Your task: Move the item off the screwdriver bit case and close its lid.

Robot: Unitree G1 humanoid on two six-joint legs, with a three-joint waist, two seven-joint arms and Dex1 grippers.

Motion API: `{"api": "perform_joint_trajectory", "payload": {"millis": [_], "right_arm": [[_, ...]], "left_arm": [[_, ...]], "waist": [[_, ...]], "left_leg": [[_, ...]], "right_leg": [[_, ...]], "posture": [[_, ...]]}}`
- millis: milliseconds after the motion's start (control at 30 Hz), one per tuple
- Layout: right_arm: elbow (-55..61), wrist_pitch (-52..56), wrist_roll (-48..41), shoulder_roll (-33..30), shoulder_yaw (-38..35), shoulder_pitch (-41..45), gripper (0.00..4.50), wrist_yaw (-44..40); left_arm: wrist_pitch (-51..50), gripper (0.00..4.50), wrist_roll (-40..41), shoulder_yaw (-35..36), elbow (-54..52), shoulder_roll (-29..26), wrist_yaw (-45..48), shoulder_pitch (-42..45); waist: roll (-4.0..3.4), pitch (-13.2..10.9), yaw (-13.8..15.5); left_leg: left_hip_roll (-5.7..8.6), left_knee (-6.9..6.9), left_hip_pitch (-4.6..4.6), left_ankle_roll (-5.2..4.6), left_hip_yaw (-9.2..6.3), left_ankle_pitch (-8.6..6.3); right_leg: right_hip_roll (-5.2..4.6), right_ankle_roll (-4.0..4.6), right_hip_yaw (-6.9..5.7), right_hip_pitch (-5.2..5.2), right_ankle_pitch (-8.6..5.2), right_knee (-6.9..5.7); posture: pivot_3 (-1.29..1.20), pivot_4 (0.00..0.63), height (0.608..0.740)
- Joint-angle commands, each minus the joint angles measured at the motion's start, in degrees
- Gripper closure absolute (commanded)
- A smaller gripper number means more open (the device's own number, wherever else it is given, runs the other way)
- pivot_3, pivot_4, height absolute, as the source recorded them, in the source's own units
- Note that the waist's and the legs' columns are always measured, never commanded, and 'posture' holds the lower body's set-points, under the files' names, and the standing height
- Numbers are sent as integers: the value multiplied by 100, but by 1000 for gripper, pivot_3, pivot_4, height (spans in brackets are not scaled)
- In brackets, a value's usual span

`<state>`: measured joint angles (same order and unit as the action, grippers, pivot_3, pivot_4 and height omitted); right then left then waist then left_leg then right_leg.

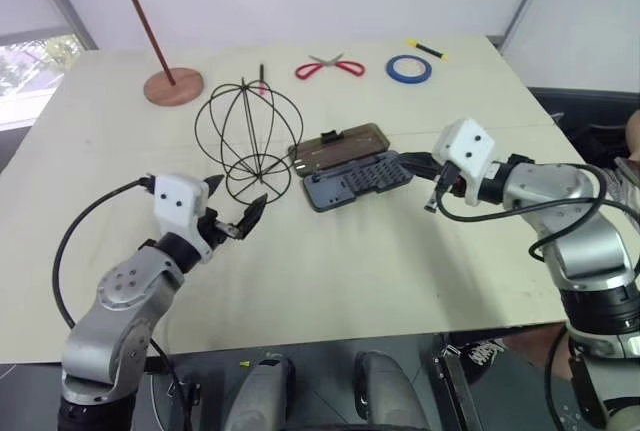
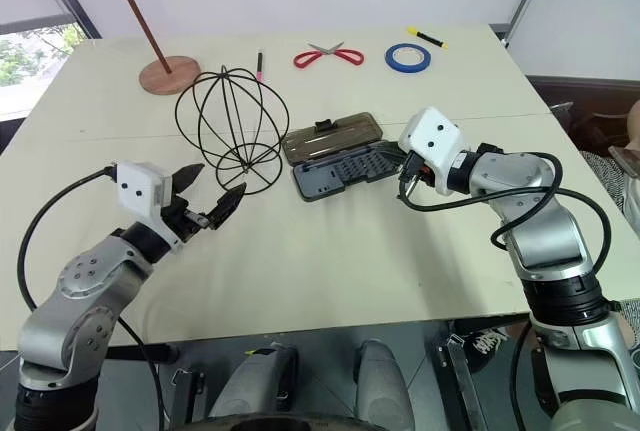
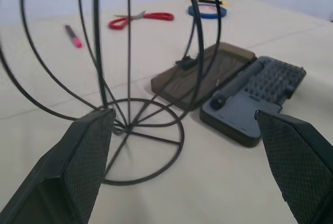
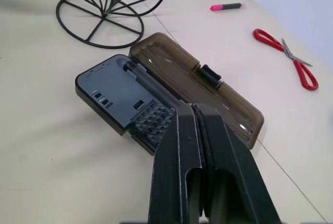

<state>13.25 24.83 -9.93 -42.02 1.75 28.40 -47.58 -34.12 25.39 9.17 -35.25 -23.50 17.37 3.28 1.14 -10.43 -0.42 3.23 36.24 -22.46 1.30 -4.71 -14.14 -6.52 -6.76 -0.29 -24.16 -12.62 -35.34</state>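
Left eye view has the left gripper (image 1: 232,211) nearest, its two fingers spread wide apart and holding nothing, just short of the wire sphere (image 1: 249,140). That sphere stands on its ring base on the table (image 1: 330,271), just to the left of the screwdriver bit case (image 1: 357,181) and clear of it. The case lies open, rows of bits showing. On the case's right side the right gripper (image 1: 412,163) has its fingers pressed together, empty, tips at the case's right end. The lid (image 1: 338,147) lies folded back flat on the table behind the case, latch tab up. Farther back from the case lie a pink marker (image 1: 262,78), red scissors (image 1: 329,68) and a blue tape roll (image 1: 409,69); a red-brown stand (image 1: 172,85) rises at the back left.
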Motion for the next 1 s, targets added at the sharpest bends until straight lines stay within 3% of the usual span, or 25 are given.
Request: {"api": "perform_joint_trajectory", "payload": {"millis": [33, 633, 800, 933, 1000], "right_arm": [[90, -135, 40, -15, -53, 169, 4500, 44], [447, -12, 93, -98, -220, -105, 4500, 327], [526, 54, 91, -126, -257, -149, 4500, 392], [548, 66, 87, -150, -264, -189, 4500, 432], [554, 61, 82, -157, -258, -202, 4500, 442]], "left_arm": [[221, 26, -151, 109, 115, -2, -104, 255], [918, 26, -541, -108, 1468, 199, 95, 855], [1021, 2220, -628, -206, 1666, 340, 75, 975], [1032, 4375, -673, -225, 1676, 408, 102, 987], [1020, 4450, -702, -204, 1666, 413, 82, 982]], "waist": [[0, 0, 1], [0, 0, -2], [0, 0, -8], [0, 0, -6], [0, 0, -4]], "left_leg": [[0, 0, 0, 0, 0, 0], [2, -1, -1, 0, 0, 0], [2, -1, -1, 0, 0, 0], [1, -1, 0, 0, 0, 0], [1, -1, 0, 0, 0, 0]], "right_leg": [[0, 0, 0, 0, 0, 0], [-1, -1, 0, -1, 1, 2], [-1, -2, -1, -1, 1, 1], [-1, -2, -1, -1, 1, 1], [-1, -2, 0, -1, 1, 1]], "posture": [[0, 150, 740], [0, 150, 740], [0, 150, 740], [0, 150, 740], [0, 150, 740]]}}
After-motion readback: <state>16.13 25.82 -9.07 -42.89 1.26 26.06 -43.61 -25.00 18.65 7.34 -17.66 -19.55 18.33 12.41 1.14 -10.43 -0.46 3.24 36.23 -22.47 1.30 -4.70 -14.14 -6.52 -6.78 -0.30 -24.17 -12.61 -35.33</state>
